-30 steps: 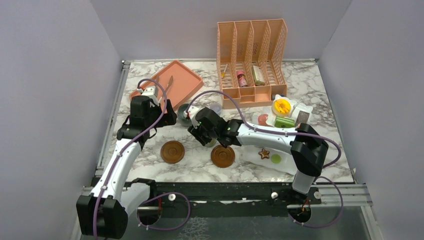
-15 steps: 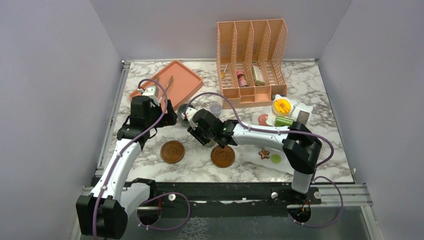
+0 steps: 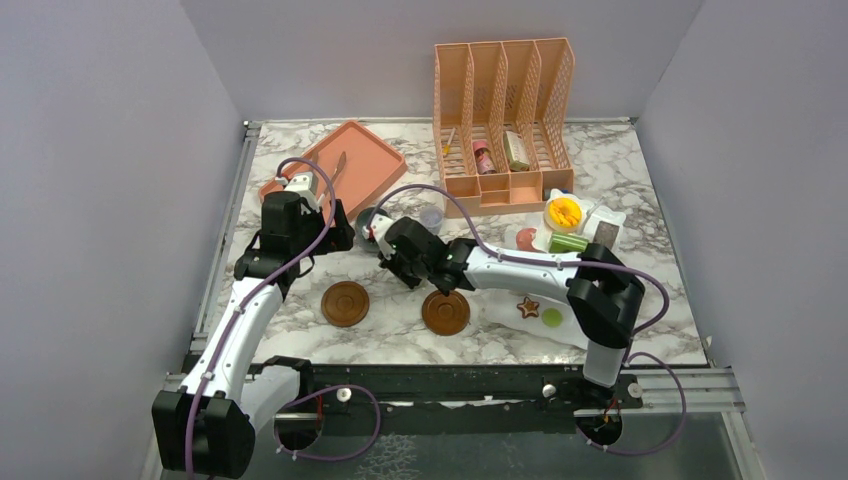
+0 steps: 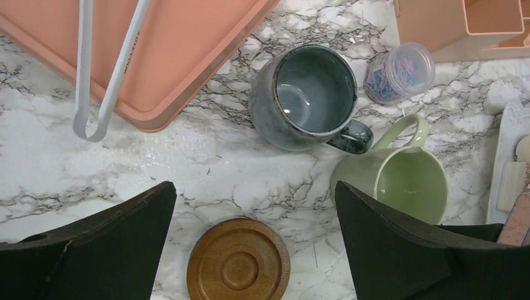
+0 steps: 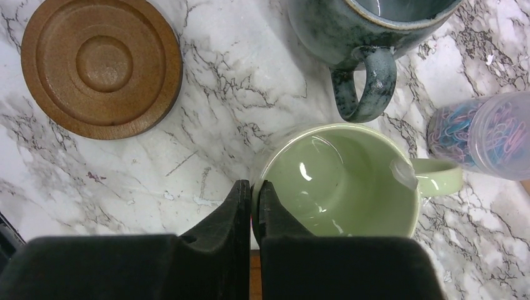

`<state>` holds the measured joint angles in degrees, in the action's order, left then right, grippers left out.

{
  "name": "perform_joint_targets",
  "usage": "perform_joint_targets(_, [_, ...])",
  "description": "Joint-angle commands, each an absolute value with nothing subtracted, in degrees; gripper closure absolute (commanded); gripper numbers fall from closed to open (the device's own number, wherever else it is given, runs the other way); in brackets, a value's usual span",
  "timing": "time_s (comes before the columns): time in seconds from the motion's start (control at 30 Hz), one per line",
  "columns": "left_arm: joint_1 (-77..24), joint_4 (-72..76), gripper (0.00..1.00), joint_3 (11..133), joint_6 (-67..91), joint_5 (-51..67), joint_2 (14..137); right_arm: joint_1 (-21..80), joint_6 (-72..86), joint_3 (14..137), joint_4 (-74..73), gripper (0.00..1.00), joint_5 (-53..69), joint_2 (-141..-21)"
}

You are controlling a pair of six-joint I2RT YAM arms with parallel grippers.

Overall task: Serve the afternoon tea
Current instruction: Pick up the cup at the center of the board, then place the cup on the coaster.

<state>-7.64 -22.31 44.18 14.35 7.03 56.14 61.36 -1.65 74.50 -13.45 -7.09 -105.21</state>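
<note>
— How is the right arm held?
— It is stretched low from the near right corner toward the middle of the bench, with the wrist turned down. The right gripper (image 5: 255, 203) is pinched on the rim of the pale green mug (image 5: 337, 181), which stands upright there.
— And the left arm?
— It is raised near the left edge. The left gripper (image 4: 255, 206) is spread wide above a brown coaster (image 4: 237, 265), and the grey-blue mug (image 4: 306, 94) is seen just beside the green one.
</note>
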Motion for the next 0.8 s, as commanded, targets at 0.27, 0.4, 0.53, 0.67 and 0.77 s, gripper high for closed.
perform_joint_targets(0.27, [-8.0,-21.1,0.03,44.1,14.0,5.9,55.3,61.4,-0.3,75.0,-19.6,0.99,-6.9,-94.1])
perform_joint_targets(0.4, [-8.0,-21.1,0.03,44.1,14.0,5.9,55.3,61.7,3.1,72.7,-22.4,0.99,-6.1,-90.2])
perform_joint_targets(0.53, [-8.0,-21.1,0.03,44.1,14.1,5.9,55.4,62.7,6.0,70.0,-24.3,0.99,-5.5,-87.1])
perform_joint_targets(0.67, [-8.0,-21.1,0.03,44.1,14.1,5.9,55.5,63.9,8.2,67.8,-25.3,0.99,-4.8,-85.7])
perform_joint_targets(0.77, [-8.0,-21.1,0.03,44.1,14.1,5.9,55.5,64.9,9.2,66.4,-25.6,0.99,-4.8,-85.4])
